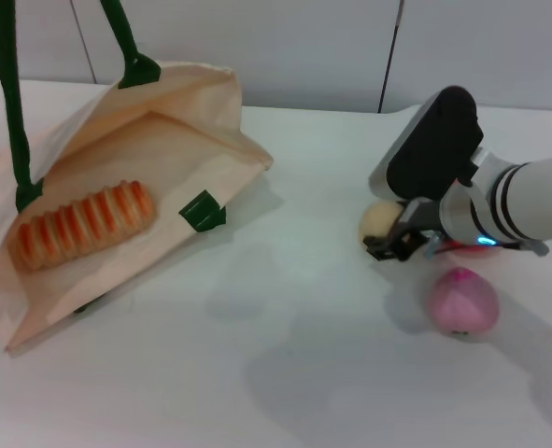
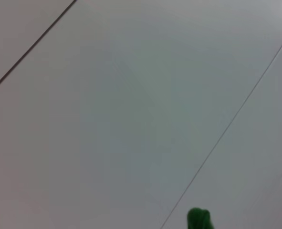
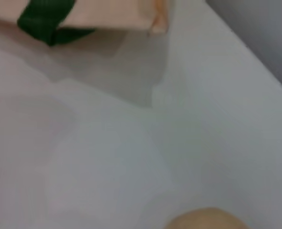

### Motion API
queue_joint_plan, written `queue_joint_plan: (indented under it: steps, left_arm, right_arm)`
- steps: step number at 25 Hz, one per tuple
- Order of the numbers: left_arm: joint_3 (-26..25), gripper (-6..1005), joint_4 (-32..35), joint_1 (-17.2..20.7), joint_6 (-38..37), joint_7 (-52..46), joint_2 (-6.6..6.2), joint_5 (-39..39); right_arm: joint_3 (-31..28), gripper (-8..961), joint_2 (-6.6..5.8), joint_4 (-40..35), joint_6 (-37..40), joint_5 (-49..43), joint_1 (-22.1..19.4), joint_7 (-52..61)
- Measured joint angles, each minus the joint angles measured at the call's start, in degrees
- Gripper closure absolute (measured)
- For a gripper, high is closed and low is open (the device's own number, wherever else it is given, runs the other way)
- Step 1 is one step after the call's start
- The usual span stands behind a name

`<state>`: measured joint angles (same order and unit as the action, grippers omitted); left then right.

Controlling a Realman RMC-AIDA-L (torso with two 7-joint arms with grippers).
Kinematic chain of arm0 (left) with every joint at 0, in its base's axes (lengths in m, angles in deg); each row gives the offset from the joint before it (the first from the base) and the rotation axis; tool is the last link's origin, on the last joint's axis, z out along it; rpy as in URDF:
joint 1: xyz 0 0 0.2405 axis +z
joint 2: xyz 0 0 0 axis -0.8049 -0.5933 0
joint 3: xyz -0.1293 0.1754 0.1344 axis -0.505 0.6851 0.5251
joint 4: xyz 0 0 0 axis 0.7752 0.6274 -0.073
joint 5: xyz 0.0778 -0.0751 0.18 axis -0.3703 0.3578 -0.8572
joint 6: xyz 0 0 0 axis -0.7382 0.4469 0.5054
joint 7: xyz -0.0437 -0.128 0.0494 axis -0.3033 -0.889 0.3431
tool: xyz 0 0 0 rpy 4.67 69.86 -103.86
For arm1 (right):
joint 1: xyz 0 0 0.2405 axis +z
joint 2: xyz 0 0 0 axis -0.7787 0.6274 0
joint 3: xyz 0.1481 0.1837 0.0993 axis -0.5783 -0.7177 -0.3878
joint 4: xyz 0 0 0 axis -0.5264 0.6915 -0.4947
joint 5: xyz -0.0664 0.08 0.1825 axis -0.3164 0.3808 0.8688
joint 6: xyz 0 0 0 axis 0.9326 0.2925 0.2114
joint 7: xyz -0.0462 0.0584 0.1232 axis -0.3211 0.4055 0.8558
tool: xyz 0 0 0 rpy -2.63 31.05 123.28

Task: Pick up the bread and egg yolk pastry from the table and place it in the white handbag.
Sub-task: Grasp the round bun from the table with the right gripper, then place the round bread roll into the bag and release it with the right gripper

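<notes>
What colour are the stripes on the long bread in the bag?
Orange and cream stripes run across the long ridged bread, lying inside the cream cloth handbag; the head view shows it best.

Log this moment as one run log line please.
bread: in white handbag | egg yolk pastry: above table | right pincer: holding pastry

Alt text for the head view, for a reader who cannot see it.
The right gripper holds the egg yolk pastry above the white table, a pink ball just beside it. Across the table, the striped bread already lies inside the open white handbag with green handles; the left arm is out of view.
</notes>
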<state>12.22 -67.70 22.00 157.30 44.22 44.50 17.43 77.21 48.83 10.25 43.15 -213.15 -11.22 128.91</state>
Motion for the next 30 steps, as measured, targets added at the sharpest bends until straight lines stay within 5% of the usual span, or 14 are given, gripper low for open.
queue_joint_plan:
  steps: [11, 20, 30]
  left_arm:
    - [0.0, 871, 0.0, 0.06, 0.32, -0.17, -0.02, -0.02]
    - [0.2, 871, -0.48, -2.17, 1.77, -0.65, -0.06, -2.44]
    - [1.62, 871, -2.37, -7.23, 7.06, -1.24, 0.78, -4.58]
  right_arm:
    - [-2.56, 286, -0.09, -10.31, 1.24, -0.9, -4.58, -0.83]
    - [-0.44, 291, 0.16, -25.86, 2.91, 0.04, -9.83, -4.95]
    - [9.71, 296, 0.28, -25.87, -0.84, 2.67, -2.36, -4.89]
